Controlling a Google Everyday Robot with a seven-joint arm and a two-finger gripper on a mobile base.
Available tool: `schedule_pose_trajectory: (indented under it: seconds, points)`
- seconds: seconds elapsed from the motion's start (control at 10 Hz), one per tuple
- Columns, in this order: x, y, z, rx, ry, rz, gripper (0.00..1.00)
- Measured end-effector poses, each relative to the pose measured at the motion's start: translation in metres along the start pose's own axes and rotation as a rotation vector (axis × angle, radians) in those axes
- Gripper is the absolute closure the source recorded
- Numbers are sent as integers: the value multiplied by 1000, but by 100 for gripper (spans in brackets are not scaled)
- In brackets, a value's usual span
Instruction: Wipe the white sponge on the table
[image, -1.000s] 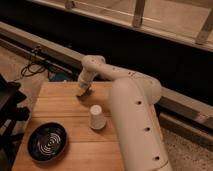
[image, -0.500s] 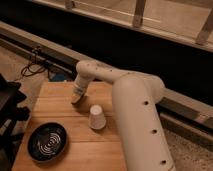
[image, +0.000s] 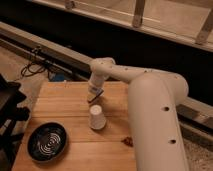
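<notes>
The table (image: 57, 102) is a light brown plank top. My gripper (image: 95, 96) points down at the table's back middle, just behind the paper cup. It is shut on the white sponge (image: 97, 93), a small pale grey pad at its tip, held well above the wood. My white arm (image: 150, 95) reaches in from the right and covers the table's right side.
An upside-down white paper cup (image: 97, 117) stands just in front of the gripper. A round black ridged bowl (image: 47, 141) sits at the front left. A small dark bit (image: 128, 141) lies by the arm. A black object (image: 10, 107) stands left of the table.
The gripper with the sponge has swept from the table's back left toward the right, now sitting right behind the cup. Cup and bowl have not moved.
</notes>
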Motion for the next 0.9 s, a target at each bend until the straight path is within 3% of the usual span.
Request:
schedule_pose_trajectory:
  seconds: [0.2,0.5,0.7,0.9]
  points:
    - [27,-26,-13,31,19,15,100]
    - [32,-50,-13,39,17,-20,100]
    - [14,-58,-4,34,-3,-64,100]
    - [-23,-55,13,15,-40,-118,100]
